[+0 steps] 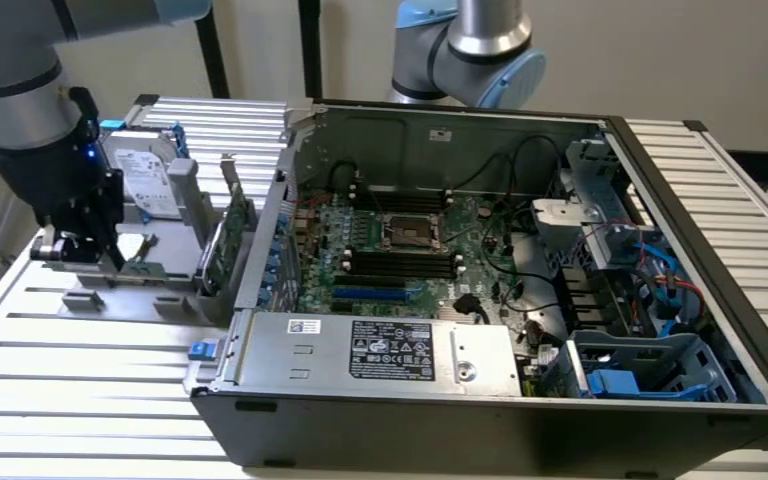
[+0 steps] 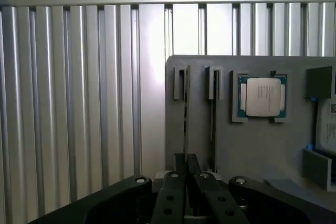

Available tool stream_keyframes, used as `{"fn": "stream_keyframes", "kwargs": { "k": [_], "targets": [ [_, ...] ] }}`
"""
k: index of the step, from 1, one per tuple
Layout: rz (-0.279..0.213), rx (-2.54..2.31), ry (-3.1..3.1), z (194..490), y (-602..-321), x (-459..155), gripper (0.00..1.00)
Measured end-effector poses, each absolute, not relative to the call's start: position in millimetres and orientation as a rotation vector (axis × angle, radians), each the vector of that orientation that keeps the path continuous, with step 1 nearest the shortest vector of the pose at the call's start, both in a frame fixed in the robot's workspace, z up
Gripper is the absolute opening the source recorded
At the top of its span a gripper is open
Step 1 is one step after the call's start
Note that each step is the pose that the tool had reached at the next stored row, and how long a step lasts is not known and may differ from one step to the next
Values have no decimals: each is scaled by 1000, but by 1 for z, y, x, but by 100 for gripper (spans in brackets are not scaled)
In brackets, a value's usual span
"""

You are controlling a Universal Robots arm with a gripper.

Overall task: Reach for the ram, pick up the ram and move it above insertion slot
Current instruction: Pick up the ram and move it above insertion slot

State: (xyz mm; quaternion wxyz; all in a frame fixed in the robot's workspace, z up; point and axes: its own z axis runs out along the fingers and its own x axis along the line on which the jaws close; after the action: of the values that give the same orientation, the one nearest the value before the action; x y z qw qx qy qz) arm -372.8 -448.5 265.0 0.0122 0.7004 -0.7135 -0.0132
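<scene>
The ram (image 2: 185, 114), a long, narrow green circuit-board stick, is seen edge-on in the wrist view, held upright just above a groove of a flat grey plastic holder (image 2: 252, 150). The black jaws hold the near end of the ram and are drawn together against its two faces, with no gap visible between them and the stick. The ram is out of its groove and is lifted a little above the holder. A parallel second groove (image 2: 212, 108) lies just beside it, and a square silver-capped processor chip (image 2: 261, 97) rests in a pocket of the same holder, further along.

In the exterior view, the grey robot arm (image 1: 37, 130) is bent down over the holder at the exterior view's left, on the ribbed aluminium bench (image 1: 91, 380). A silver hard drive (image 1: 141, 180) and a taller green expansion card (image 1: 233, 235) are held upright near the arm. The open black computer case (image 1: 491, 420) lies to the exterior view's right, and the long black insertion slots (image 1: 404, 262) of its green motherboard (image 1: 478, 225) are well apart from the ram. A second grey and blue arm (image 1: 478, 45) is seen behind the case.
</scene>
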Motion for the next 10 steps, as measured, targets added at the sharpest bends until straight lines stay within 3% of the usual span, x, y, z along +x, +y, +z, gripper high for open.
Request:
{"fn": "stream_keyframes", "kwargs": {
  "k": [10],
  "targets": [
    [-46,2217,-2196,310,-449,-360,14]
  ]
}}
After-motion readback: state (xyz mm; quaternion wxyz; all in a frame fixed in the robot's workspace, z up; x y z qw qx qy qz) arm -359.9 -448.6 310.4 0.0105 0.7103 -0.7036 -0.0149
